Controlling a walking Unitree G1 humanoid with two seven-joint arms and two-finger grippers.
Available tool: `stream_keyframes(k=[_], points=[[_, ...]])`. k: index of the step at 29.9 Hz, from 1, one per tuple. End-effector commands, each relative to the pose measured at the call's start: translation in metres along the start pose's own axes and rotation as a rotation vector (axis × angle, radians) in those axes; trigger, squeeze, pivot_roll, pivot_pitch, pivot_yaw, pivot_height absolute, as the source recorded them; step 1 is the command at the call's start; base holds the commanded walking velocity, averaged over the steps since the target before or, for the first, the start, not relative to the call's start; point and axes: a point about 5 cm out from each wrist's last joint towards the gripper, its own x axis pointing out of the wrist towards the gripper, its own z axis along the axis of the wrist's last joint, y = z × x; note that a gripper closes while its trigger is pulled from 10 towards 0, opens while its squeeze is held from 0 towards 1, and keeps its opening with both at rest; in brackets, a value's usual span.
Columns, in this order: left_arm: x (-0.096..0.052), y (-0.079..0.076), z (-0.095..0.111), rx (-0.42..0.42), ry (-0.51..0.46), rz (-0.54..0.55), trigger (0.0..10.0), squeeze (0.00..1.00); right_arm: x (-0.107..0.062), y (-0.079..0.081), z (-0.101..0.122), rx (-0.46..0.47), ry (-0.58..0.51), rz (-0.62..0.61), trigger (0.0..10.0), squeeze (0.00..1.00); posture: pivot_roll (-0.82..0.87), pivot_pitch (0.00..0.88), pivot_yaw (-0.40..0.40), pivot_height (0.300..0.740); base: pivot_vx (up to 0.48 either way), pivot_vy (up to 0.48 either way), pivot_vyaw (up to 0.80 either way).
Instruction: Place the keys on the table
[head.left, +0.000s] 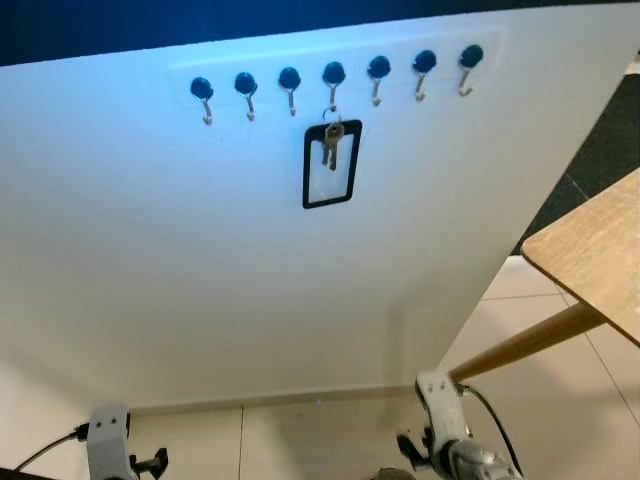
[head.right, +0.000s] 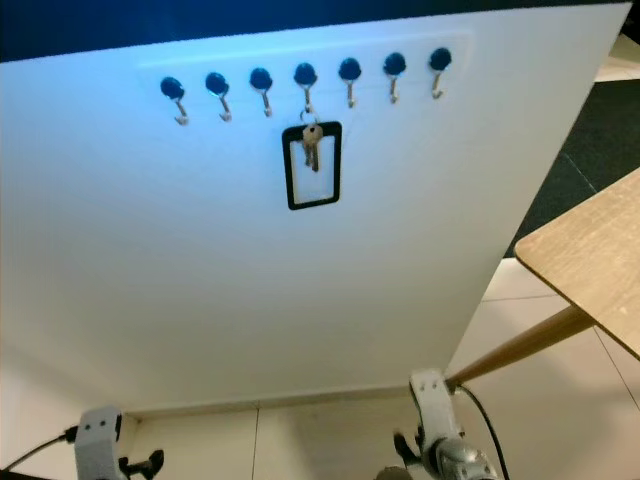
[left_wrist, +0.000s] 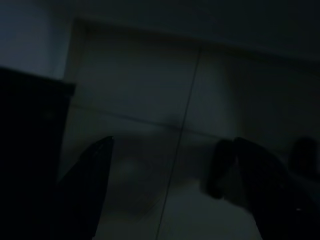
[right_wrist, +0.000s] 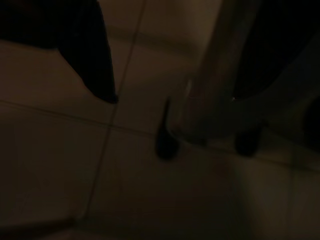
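- High on the white wall (head.left: 200, 280) runs a row of seven hooks (head.left: 290, 88) with dark blue knobs, evenly spaced.
- From the middle hook hang the keys (head.left: 331, 143), a small metal bunch on a ring, resting flat against the wall.
- With the keys hangs a black rectangular frame (head.left: 331, 166), a sort of tag or loop, and the keys lie inside its upper half.
- Over to the robot's right, a light wooden desk (head.left: 600, 250) pokes in by one rounded corner, with a slanted wooden leg (head.left: 530, 343) running down toward the floor.
- The desk stands well apart from the keys and lower than the hooks.
- Pale tiles cover the floor (head.left: 540, 310) below the wall, and a dark strip of flooring shows beyond the wall's right edge.
- Both silver arms hang low at the bottom of the head views, the left arm (head.left: 108, 440) near the left corner and the right arm (head.left: 450, 430) just beside the foot of the desk leg.
- The left end effector (left_wrist: 170, 185) points down at the tiled floor in a very dark wrist view; its two black fingers stand wide apart with nothing between them.
- The right end effector (right_wrist: 165, 120) also looks down at dim tiles, with one dark finger (right_wrist: 100, 60) clear to see; I cannot tell how far its fingers are spread, and nothing shows in its grasp.
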Motion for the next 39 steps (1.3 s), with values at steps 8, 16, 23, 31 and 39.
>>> stream_keyframes(k=[8, 16, 23, 31, 39], points=[[-0.002, -0.006, -0.025, 0.081, 0.112, 0.069, 10.0, 0.00, -0.004, 0.016, -0.046, -0.131, 0.165, 0.012, 10.0, 0.00, -0.07, 0.034, 0.077, 0.740, 0.000, 0.000, 0.00], [-0.002, -0.019, -0.033, 0.131, 0.148, 0.031, 10.0, 0.00, -0.005, 0.022, -0.055, -0.300, 0.207, 0.046, 10.0, 0.00, -0.06, 0.015, 0.072, 0.740, 0.000, 0.000, 0.00], [-0.002, -0.024, -0.037, 0.238, 0.175, -0.002, 10.0, 0.00, -0.003, 0.019, -0.045, -0.329, 0.186, 0.032, 10.0, 0.00, -0.06, 0.024, 0.076, 0.740, 0.000, 0.000, 0.00], [-0.003, -0.030, -0.043, 0.275, 0.202, -0.028, 10.0, 0.00, -0.004, 0.021, -0.050, -0.349, 0.199, 0.035, 10.0, 0.00, -0.06, 0.049, 0.068, 0.740, 0.000, 0.000, 0.00], [-0.005, -0.021, -0.046, 0.304, 0.216, -0.024, 10.0, 0.00, -0.005, 0.021, -0.052, -0.348, 0.207, 0.035, 10.0, 0.00, -0.07, 0.065, 0.072, 0.740, 0.000, 0.000, 0.00]])
